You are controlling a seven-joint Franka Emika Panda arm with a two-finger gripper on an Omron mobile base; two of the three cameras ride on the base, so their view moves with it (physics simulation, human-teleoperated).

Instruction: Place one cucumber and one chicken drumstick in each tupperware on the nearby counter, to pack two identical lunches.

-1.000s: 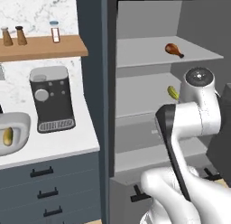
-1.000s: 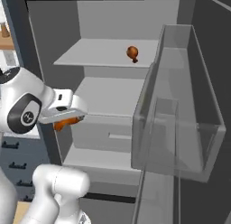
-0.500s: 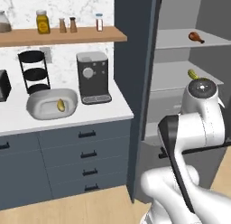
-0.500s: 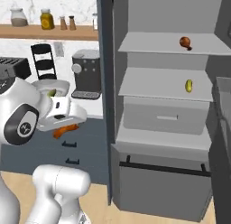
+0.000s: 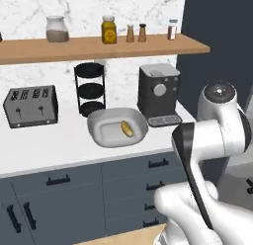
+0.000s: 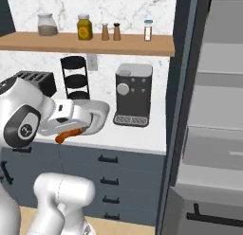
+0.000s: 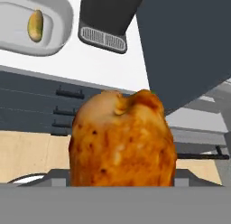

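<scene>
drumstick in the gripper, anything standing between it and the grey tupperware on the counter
Nothing visible does. The glossy orange-brown chicken drumstick is held in the gripper, out in front of the white counter. The shallow light-grey tupperware, holding one yellow-green cucumber, has open space on its near side.

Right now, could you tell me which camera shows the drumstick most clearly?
The hand view: the drumstick sits large and central, its browned skin sharp, held between the jaws. The right base view shows just its thin orange end poking out below the hand.

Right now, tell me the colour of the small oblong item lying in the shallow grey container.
Yellow-green, clearest in the left base view.
</scene>
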